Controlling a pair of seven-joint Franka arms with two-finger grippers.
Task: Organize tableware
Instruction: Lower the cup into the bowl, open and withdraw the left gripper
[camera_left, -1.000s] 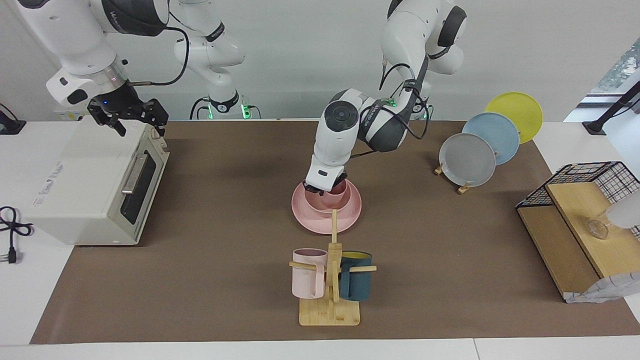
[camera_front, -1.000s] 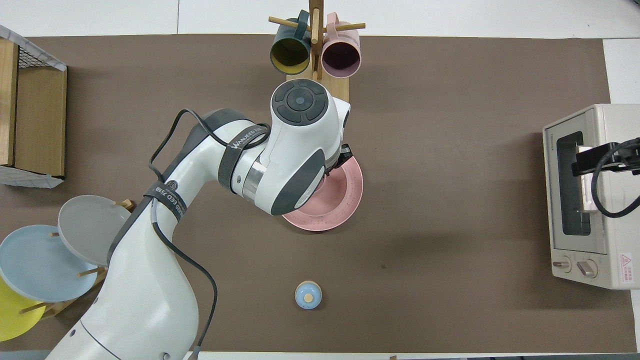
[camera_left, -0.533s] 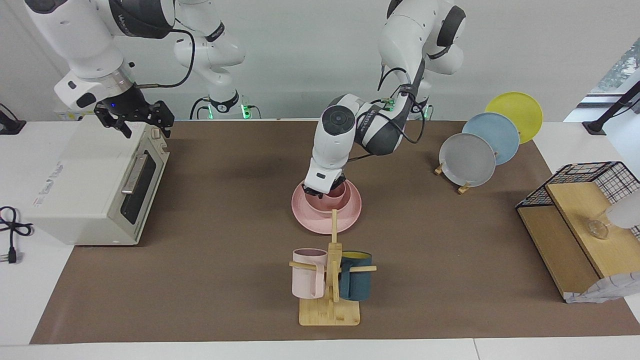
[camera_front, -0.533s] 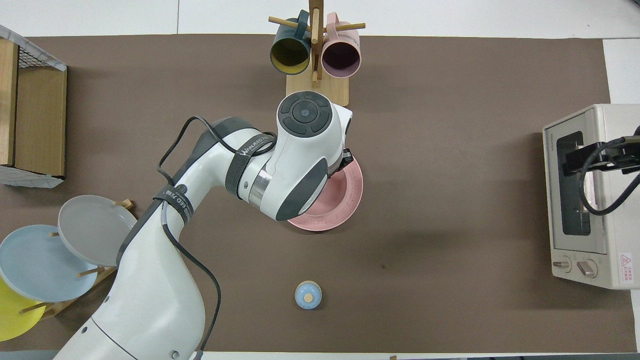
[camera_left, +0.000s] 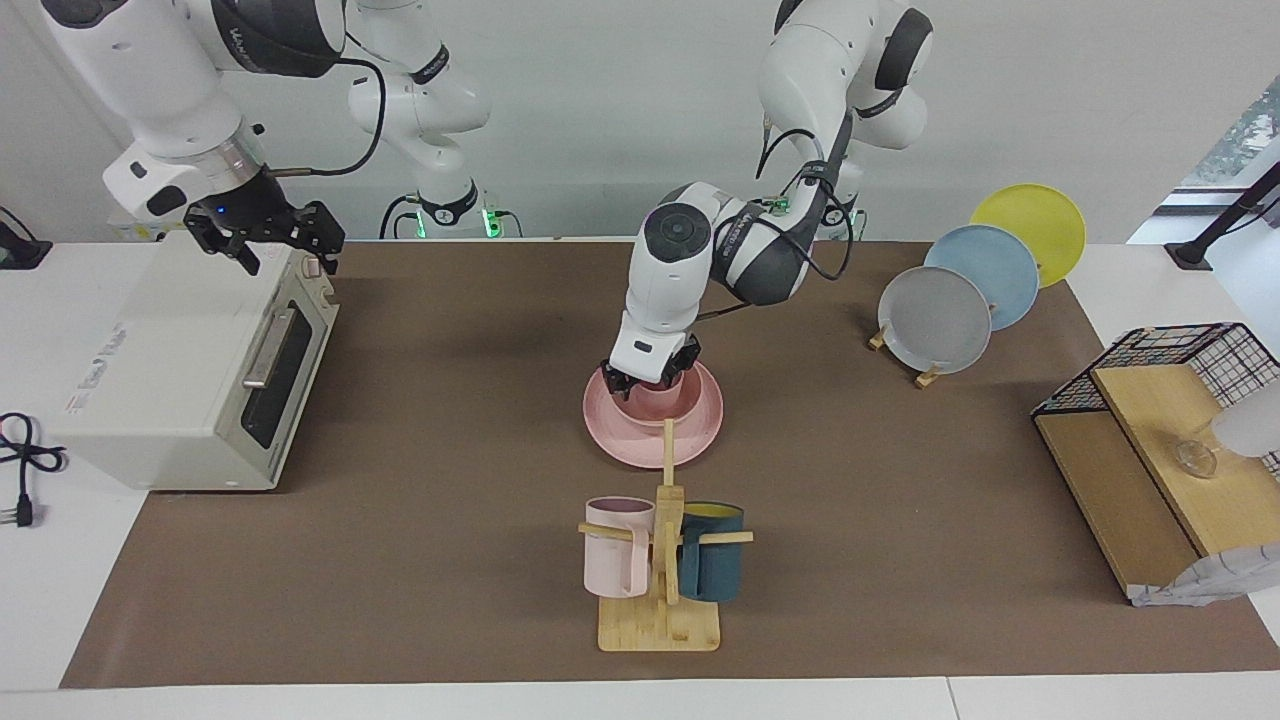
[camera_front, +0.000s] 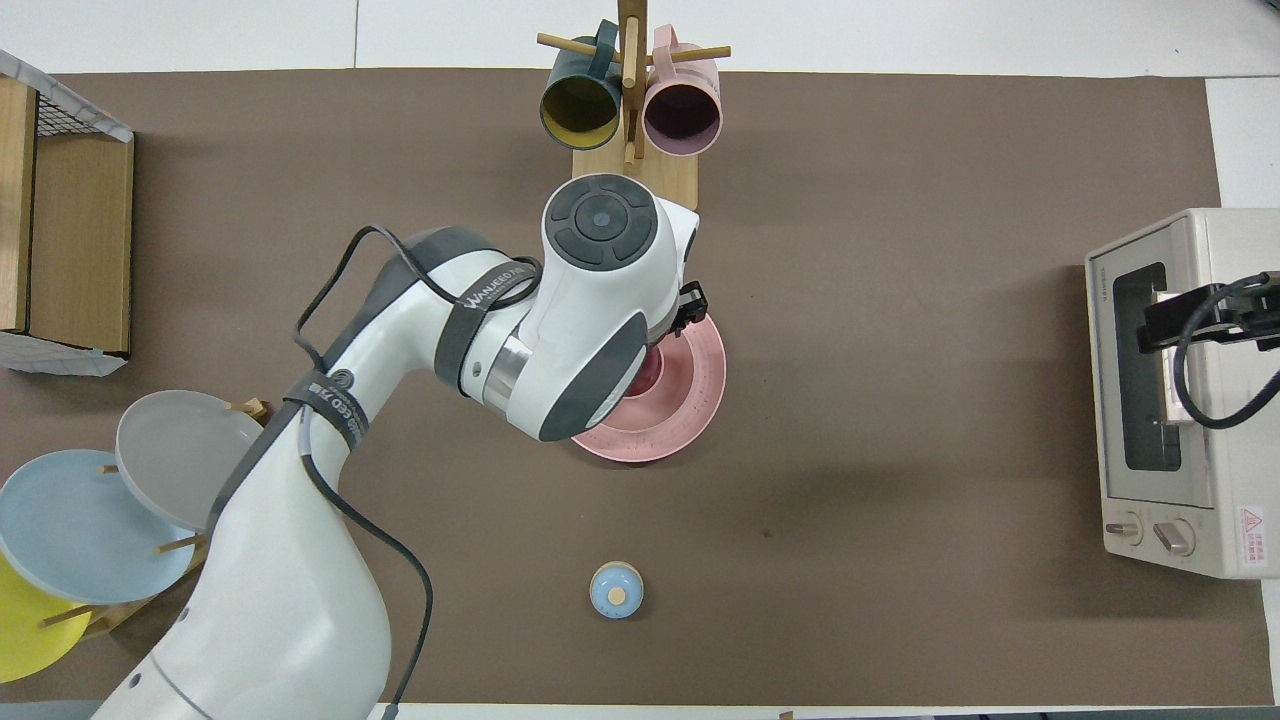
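My left gripper (camera_left: 651, 380) sits low over the pink stack at mid-table, its fingers now spread apart either side of the cup (camera_left: 668, 381) and no longer clamped on it; a second ago they were pinched shut on that cup. The cup stands in the bowl (camera_left: 655, 404), and the bowl sits on the plate (camera_left: 700, 428), so all three pink pieces are nested together. I judge the release done and the stacking all but finished, with only the arm's withdrawal left. From overhead the left arm hides most of the stack; only the plate's rim, part of the bowl and a bit of the cup show. Compared with the earlier frame, the wrist has kept its height and the elbow has swung a little, while the stack itself has not shifted. My right gripper (camera_left: 268, 232) waits over the top of the toaster oven (camera_left: 160, 370) at the right arm's end of the table, fingers open, having drifted only slightly. The mug rack (camera_left: 660, 560), farther from the robots than the stack, and the plate rack (camera_left: 975, 290) are unchanged.
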